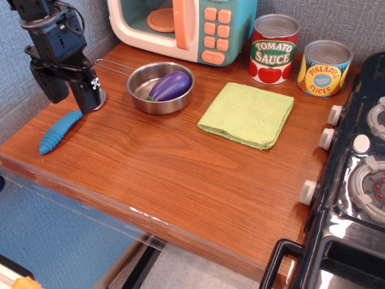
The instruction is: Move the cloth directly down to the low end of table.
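The light green folded cloth (248,114) lies flat on the reddish-brown wooden table (156,174), right of centre, just below the two cans. My black gripper (90,99) hangs at the far left of the table, well apart from the cloth, with the steel pan between them. Its fingers point down near the table, wide apart. It holds nothing that I can see.
A steel pan (157,96) holding a purple eggplant (170,85) sits left of the cloth. A blue handle-like tool (59,131) lies by the gripper. A toy microwave (180,27), tomato sauce can (274,49) and pineapple can (325,67) line the back. A black toy stove (355,180) borders the right.
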